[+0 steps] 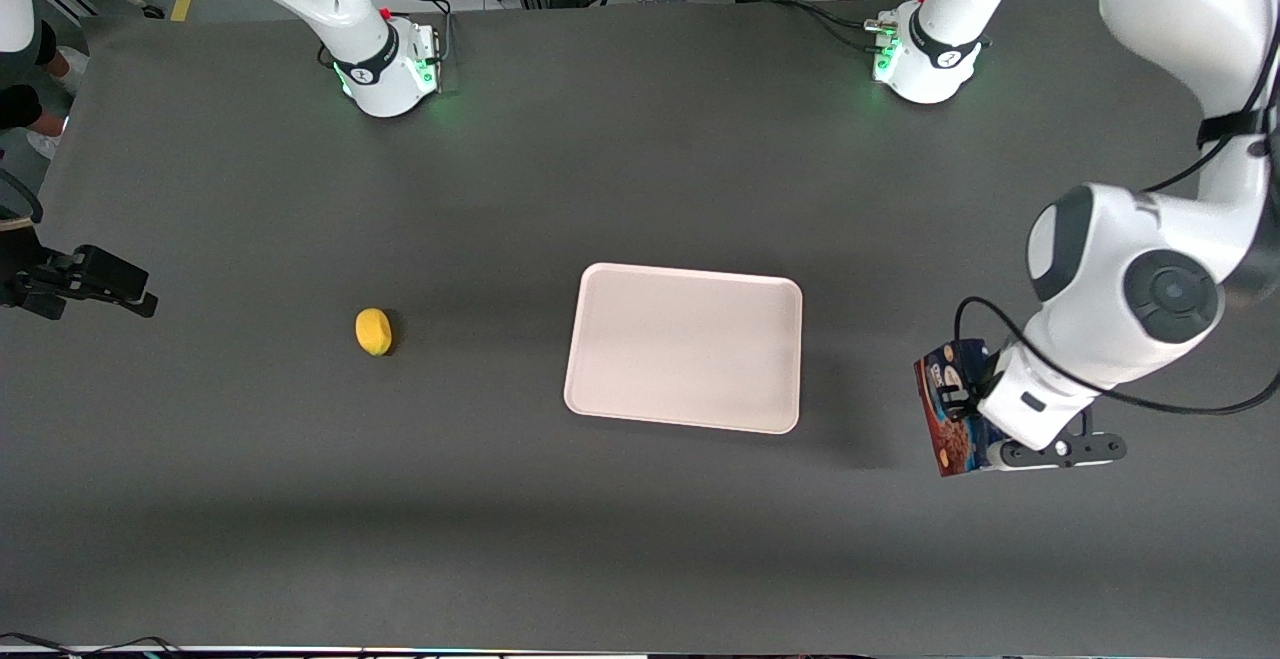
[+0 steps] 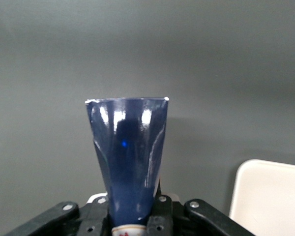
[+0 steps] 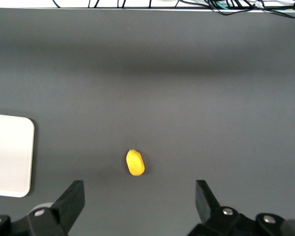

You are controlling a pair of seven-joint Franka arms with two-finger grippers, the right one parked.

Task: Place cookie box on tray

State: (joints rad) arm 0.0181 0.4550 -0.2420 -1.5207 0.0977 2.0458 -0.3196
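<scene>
A yellow object (image 1: 374, 331) lies toward the parked arm's end of the desk (image 1: 300, 499); the tray (image 1: 686, 347) sits mid-desk, bare. Toward the working arm's end, the pincer (image 1: 965, 401) is clenched on the box (image 1: 948, 419), apparently lifted off the desk. Carrying appears under way; next, travel over the tray, lower, release.

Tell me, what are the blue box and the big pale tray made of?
The cookie box, held in the gripper toward the working arm's end of the table, looks like glossy printed cardboard: sharp folded edges, bright shiny reflections, printed cookie pictures. The tray is probably smooth matte plastic: one even pinkish-white colour, rounded corners, a low moulded rim. I can't be certain from looks alone.
</scene>
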